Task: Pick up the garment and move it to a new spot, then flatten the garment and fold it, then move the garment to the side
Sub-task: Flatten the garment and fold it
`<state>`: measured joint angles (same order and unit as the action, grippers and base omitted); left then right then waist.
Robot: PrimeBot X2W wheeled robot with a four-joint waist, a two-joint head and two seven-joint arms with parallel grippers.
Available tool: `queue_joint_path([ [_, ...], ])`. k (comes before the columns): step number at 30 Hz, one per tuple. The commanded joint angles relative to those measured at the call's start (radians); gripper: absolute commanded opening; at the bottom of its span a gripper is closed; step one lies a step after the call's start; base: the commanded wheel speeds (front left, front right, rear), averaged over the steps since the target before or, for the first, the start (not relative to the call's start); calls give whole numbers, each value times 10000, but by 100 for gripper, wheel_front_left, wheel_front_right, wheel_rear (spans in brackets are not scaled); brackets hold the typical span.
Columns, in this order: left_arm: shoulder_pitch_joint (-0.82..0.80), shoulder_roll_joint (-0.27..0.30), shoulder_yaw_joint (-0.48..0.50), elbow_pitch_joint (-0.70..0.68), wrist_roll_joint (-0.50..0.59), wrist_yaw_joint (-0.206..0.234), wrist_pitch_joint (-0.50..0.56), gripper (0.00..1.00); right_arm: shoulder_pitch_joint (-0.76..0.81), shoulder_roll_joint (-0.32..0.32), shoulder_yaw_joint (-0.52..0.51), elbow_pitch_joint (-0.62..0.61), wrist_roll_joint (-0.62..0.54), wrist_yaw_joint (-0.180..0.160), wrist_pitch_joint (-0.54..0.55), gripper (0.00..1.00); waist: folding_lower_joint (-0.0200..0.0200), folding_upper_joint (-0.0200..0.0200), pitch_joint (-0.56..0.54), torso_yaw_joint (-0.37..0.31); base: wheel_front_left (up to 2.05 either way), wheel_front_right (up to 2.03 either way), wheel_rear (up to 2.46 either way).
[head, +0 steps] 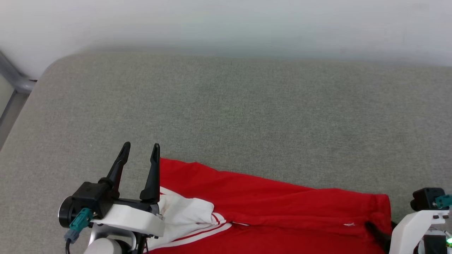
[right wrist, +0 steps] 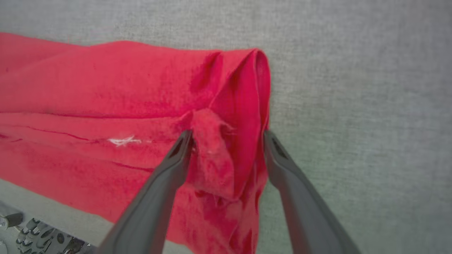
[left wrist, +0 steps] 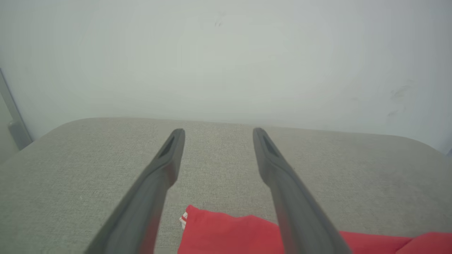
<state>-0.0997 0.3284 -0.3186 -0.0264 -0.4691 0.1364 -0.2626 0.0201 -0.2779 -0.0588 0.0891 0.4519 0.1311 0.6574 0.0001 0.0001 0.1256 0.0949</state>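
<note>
The garment (head: 268, 208) lies as a long folded red band across the near part of the grey cushion, with a white sleeve (head: 183, 211) with red stripes at its left end. My left gripper (head: 140, 147) is open and raised beside that sleeve, holding nothing. In the left wrist view its gripper (left wrist: 218, 132) hangs over bare cushion, with the garment's red corner (left wrist: 226, 229) below. My right gripper (right wrist: 226, 135) is at the garment's right end (right wrist: 243, 88). Its fingers stand apart, and a raised bunch of red cloth (right wrist: 212, 155) sits between them. From the head camera, a dark finger (head: 377, 232) rests on that end.
The grey cushion (head: 247, 106) stretches far back to a pale wall (head: 226, 24). Its left edge curves away beside a grey metal bar (head: 14, 81). To the right of the garment's end there is grey fabric (right wrist: 353, 123).
</note>
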Motion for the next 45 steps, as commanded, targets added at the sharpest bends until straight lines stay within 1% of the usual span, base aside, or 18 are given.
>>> queue_joint_path([
  [1, 52, -99, 75, -32, 114, -69, -25, 100, -134, 84, 45, 141, 99, -8, 57, 100, -1, -1, 194, 114, 0, 0, 0],
  [4, 4, -233, 169, 64, 363, -217, -23, 100, -97, 174, 275, 627, 229, -6, 405, 100, -1, -1, 359, 170, 0, 0, 0],
  [8, -10, -415, 291, 197, 585, -412, -24, 100, 45, 327, 528, 1234, 471, -5, 1144, 100, -1, -1, 434, 179, 0, 0, 0],
  [9, 5, -446, 330, 223, 635, -459, -24, 100, 55, 332, 581, 1298, 527, -5, 1292, 39, -1, -1, 432, 169, 0, 0, 0],
  [10, 20, -473, 374, 262, 672, -487, -24, 100, 36, 332, 620, 1277, 581, -5, 1290, 3, -1, -1, 415, 159, 0, 0, 0],
  [11, 46, -485, 408, 315, 734, -535, -24, 100, -7, 325, 626, 1269, 632, -3, 1308, 0, -1, -1, 374, 147, 0, 0, 0],
  [19, 288, -541, 574, 684, 1069, -684, -23, 100, -516, -89, 462, 528, 767, -6, 912, 0, -1, -1, -287, -40, 0, 0, 0],
  [25, 616, -443, 575, 866, 1266, -482, -23, 100, -571, -323, 38, 229, 739, -8, 953, 0, -1, -1, -775, -294, 0, 0, 0],
  [29, 821, -367, 538, 889, 1346, -388, 25, 100, -418, -414, -660, 136, 545, -8, 1139, 0, -1, -1, -970, -463, 0, 0, 0],
  [35, 970, -313, 466, 853, 1390, -309, 111, 100, -74, -394, -2182, -107, 217, -8, 1624, 0, -1, -1, -1163, -606, 0, 0, 0],
  [38, 1001, -301, 447, 845, 1361, -270, 164, 100, -99, -170, -2675, -178, 396, -8, 1965, 0, -1, -1, -1209, -661, 0, 0, 0],
  [45, 971, -332, 324, 924, 1205, -379, 298, 100, -601, 1368, -3616, -210, 2570, -6, 3822, 0, -1, -1, -1317, -619, 0, 0, 0],
])
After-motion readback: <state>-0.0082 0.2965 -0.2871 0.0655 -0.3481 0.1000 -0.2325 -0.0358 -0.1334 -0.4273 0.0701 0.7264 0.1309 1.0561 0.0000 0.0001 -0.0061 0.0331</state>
